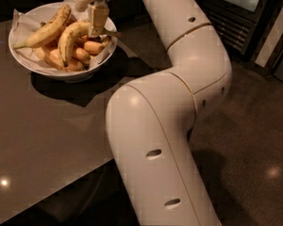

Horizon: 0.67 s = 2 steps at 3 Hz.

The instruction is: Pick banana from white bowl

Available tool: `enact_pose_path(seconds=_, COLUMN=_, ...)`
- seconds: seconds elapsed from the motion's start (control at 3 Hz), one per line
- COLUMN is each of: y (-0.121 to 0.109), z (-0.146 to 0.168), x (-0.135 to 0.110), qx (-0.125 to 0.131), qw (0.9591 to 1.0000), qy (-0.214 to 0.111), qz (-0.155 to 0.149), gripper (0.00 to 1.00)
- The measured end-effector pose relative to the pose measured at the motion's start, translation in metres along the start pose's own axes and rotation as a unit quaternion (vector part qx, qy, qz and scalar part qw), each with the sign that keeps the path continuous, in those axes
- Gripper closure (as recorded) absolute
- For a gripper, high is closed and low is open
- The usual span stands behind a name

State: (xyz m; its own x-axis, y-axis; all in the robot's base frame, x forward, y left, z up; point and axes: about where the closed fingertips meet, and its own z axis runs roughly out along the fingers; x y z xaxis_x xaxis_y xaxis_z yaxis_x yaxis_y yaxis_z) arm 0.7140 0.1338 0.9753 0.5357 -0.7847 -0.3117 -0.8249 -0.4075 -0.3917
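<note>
The white bowl (23, 55), lined with crinkled white paper, stands on the dark table at the top left. The large curved banana (67, 41) lies in the middle of the bowl, its upper end toward the right rim. My gripper (95, 19) reaches down from the top edge and sits at that upper end, touching or just over it. A straighter large banana (46, 30) lies to the left of it. Short orange-yellow bananas (87, 47) lie underneath.
The dark table (42, 145) has its front edge running diagonally toward the lower left. My white arm (155, 126) bends in front of the table's right edge. A dark cabinet with slats (236, 18) stands at the back right, on a speckled floor.
</note>
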Motion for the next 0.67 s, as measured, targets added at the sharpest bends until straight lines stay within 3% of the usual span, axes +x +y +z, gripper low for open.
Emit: enact_pose_path(seconds=0.67, y=0.0017, z=0.0169, x=0.0075, qx=-0.015, qw=0.9998, qy=0.001, qz=0.009, gripper=0.38)
